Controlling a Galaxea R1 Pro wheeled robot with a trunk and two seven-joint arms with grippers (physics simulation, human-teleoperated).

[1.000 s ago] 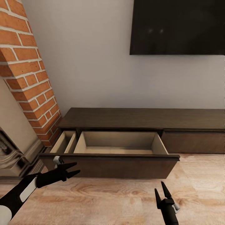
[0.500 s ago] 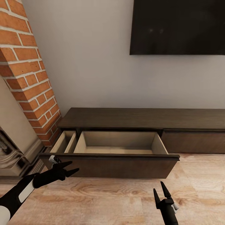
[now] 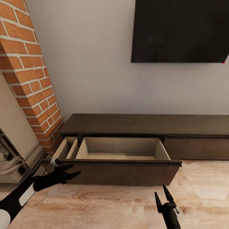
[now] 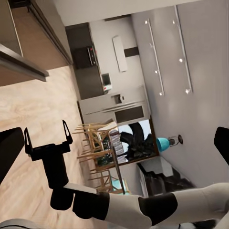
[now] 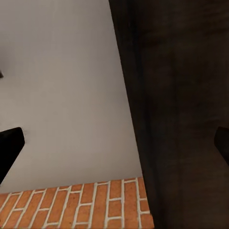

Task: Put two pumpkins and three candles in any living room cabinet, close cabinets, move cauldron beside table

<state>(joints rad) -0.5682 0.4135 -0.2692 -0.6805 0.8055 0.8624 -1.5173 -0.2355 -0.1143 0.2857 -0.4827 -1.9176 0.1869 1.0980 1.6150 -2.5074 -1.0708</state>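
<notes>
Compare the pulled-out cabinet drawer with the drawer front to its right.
The open drawer is pulled out over the floor, showing a pale interior; the right drawer front sits flush and shut. The open one looks wider and holds nothing visible; the right one's inside is hidden. Both share dark-brown, handleless wood fronts.

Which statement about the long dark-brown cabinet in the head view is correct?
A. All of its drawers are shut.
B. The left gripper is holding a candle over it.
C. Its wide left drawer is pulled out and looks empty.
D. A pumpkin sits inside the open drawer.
C: the cabinet has its wide drawer pulled out, showing a bare pale interior, while the left gripper hovers open and empty by the drawer front.
</notes>
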